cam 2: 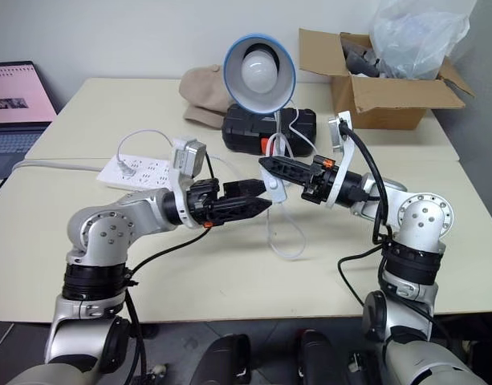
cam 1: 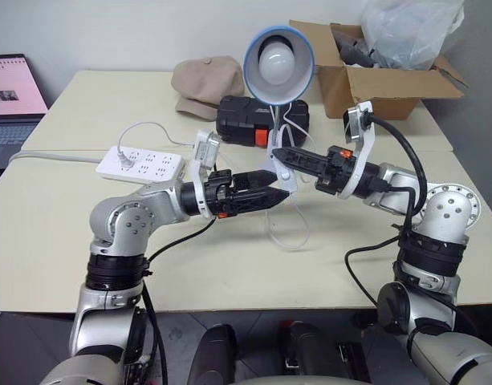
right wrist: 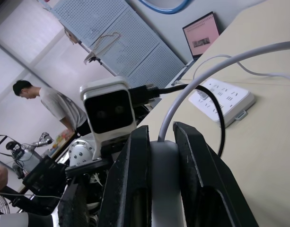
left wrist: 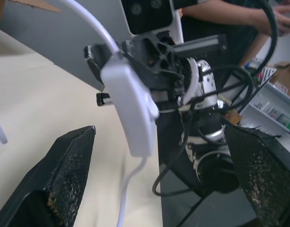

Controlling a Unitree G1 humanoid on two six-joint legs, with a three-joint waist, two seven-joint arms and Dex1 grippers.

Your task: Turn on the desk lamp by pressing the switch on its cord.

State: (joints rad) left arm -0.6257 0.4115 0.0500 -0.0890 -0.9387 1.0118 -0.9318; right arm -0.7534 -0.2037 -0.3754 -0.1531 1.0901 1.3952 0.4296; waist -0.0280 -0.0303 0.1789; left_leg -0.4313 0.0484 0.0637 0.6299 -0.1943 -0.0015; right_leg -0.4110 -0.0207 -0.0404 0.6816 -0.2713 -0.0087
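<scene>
Here the right gripper pinches the switch aloft, lamp unlit, so the left gripper, fingers spread wide, must close squarely on its button.

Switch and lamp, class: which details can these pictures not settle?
- The switch: its button; the right pincer, shut on it, covers its sides in the right wrist view.
- The desk lamp: its clip base, behind both pincers in the eye views.
- The cord: its plug end, too thin to follow.
</scene>
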